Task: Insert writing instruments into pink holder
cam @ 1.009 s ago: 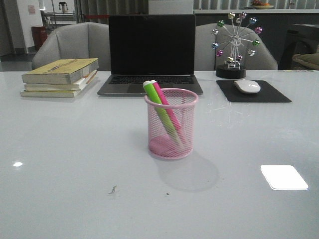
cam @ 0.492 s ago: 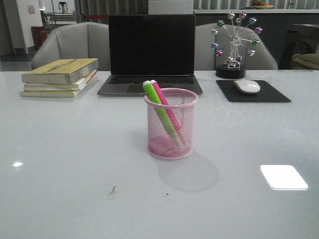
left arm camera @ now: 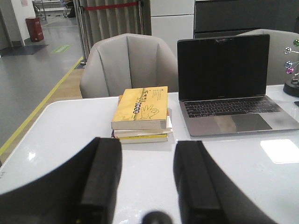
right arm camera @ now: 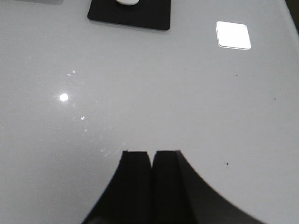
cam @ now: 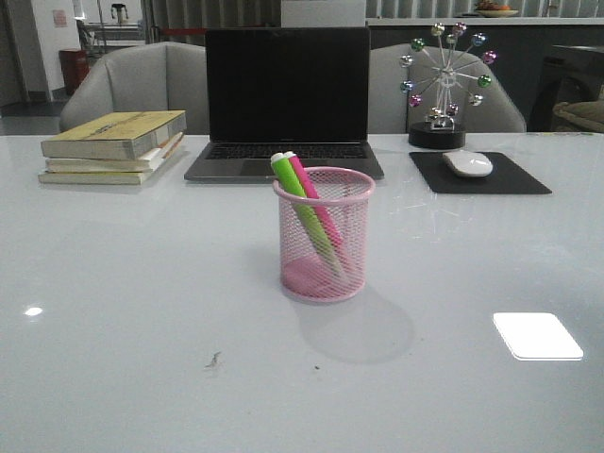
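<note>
Markers (cam: 307, 203) in pink holder (cam: 325, 234), caps leaning left.

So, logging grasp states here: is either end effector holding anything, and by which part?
Nothing is held. The left end effector is open and empty, the right end effector shut on nothing. Both markers, green and pink, stand in the pink holder.

Even indoor light, sharp frames, ceiling-lamp glare on the glossy table (cam: 113, 283).
</note>
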